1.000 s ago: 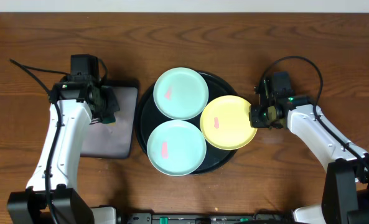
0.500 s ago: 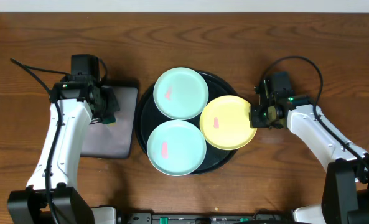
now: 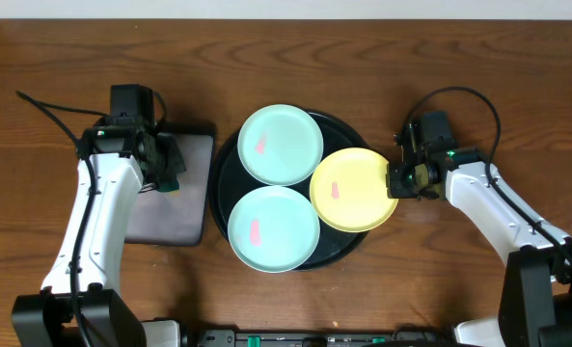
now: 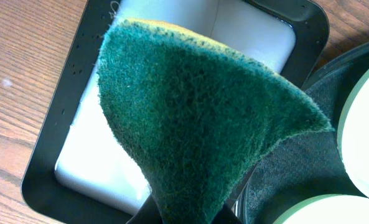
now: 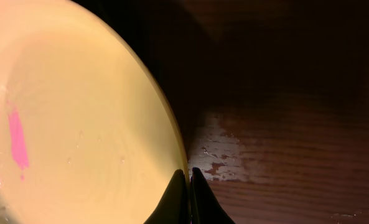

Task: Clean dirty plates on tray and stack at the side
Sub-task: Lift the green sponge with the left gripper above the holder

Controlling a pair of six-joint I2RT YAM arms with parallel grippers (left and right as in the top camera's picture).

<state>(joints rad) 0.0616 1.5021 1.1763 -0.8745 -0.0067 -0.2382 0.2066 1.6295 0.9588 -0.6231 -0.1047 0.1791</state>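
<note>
A dark, wood-grained tabletop (image 3: 459, 58) is recorded, with a pale wall strip along its far edge. The tray (image 3: 336, 123) lies at the middle of the tabletop and carries all three plates. One mint plate (image 3: 281, 145) sits toward the far edge and a second mint plate (image 3: 273, 229) toward the near edge. The yellow plate (image 3: 354, 190) sits toward the right edge, overhanging the tray's rim. A reddish-pink smear (image 5: 16, 137) is noted on the yellow plate, and similar marks on both mint plates.

The right end effector (image 3: 398, 181) is found clamped on the yellow plate's outer rim, fingers together on the thin edge. The left end effector (image 3: 168, 173) is clamped on a green scouring sponge (image 4: 196, 124), held above the rectangular tray (image 4: 56, 130) toward the left edge.

The step in hand is judged to be wiping the yellow plate. The rim grip should be kept firm and level so that the light plate is not tipped or slid against its neighbours. The sponge should be brought across and drawn flat over the smear under modest pressure.

No brand, label or legible writing is observed.
</note>
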